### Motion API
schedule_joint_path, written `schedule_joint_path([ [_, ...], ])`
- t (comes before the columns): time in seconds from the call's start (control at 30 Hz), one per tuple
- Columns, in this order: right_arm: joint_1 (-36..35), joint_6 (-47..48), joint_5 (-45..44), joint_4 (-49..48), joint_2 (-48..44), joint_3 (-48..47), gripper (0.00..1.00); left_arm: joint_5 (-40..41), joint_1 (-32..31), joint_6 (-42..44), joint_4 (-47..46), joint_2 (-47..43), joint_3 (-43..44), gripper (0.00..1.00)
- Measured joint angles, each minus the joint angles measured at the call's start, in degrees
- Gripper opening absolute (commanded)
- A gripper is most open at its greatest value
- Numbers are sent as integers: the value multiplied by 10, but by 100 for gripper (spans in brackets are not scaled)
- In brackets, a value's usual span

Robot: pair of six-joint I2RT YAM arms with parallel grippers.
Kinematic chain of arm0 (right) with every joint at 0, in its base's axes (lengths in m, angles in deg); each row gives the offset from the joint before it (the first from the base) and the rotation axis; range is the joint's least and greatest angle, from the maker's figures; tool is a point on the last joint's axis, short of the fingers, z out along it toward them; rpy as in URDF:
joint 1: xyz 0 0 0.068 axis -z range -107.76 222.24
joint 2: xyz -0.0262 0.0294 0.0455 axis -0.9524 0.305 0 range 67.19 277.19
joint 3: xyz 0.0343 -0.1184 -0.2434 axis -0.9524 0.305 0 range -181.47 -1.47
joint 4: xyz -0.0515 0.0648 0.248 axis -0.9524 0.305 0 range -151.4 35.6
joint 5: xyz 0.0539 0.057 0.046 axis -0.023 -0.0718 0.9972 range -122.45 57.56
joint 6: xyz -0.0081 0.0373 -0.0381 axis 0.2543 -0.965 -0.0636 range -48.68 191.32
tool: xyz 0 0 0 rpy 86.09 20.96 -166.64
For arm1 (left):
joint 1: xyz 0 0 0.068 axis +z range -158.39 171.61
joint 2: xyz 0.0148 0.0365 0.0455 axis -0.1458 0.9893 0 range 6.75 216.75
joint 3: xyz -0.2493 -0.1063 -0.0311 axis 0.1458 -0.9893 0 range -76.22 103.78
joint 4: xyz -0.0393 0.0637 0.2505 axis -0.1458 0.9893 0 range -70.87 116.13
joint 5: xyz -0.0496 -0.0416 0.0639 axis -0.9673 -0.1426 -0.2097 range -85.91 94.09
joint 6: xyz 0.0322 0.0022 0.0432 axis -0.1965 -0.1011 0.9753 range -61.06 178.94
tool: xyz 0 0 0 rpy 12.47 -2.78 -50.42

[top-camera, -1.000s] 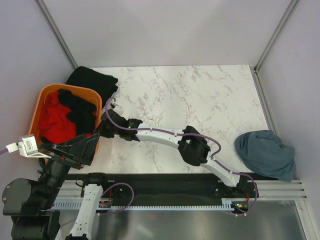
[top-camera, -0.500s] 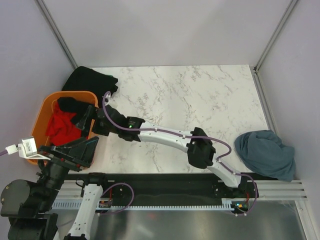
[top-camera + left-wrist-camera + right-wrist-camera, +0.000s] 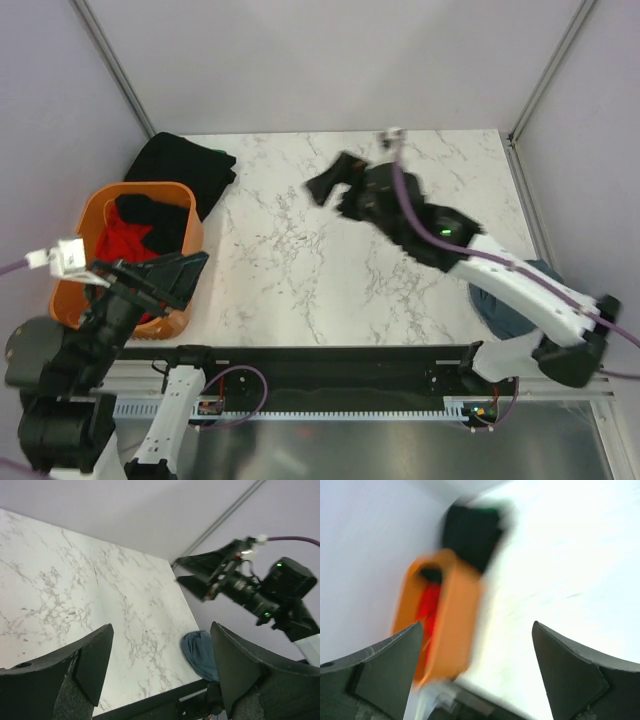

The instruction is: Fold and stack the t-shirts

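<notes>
Showing both hands spread wide and empty, with every shirt out of their reach.

Right hand (image 3: 330, 180): fingers fully apart, nothing between them and nothing touched. It hangs over the bare counter (image 3: 290, 260), well to the right of the basket (image 3: 185, 192) and farther back; its outline is blurred in the top view. Its own camera shows only open space between its two fingers (image 3: 385, 670), with the basket (image 3: 455, 605) smeared beyond them.

Left hand (image 3: 178, 283): likewise released and holding nothing, beside the basket's near right corner; it does not touch the rim. Its wrist view shows marble between its fingers (image 3: 75, 670), and the right hand (image 3: 194, 575) raised beyond.

Shirts:
- red shirt (image 3: 125, 240): crumpled inside the basket, just left of the left hand.
- inner black shirt (image 3: 150, 213): inside the basket, lying over the red shirt's far side.
- outer black shirt (image 3: 185, 162): on the counter against the basket's far side, well left of the right hand.
- blue shirt (image 3: 530, 300): bunched far to the right of the basket at the counter's near edge, partly crossed by the right arm, well apart from both hands.
</notes>
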Motion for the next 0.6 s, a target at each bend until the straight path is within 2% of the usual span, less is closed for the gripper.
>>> schedule_joint_path([
  [0.17,233,1,-166,171,-262,174,98,-98,2,3,-58,72,-132,79],
  [0.27,352,24,-187,241,-355,239,98,-127,-2,7,-91,145,-244,80],
  [0.33,442,52,-177,267,-360,274,98,-125,-10,8,-108,178,-322,79],
  [0.4,513,72,-146,276,-320,309,98,-122,-28,10,-110,189,-379,79],
  [0.53,569,95,-107,276,-224,381,98,-104,-70,31,-123,203,-429,79],
  [0.6,583,103,-98,279,-212,412,98,-95,-82,44,-133,206,-446,79],
])
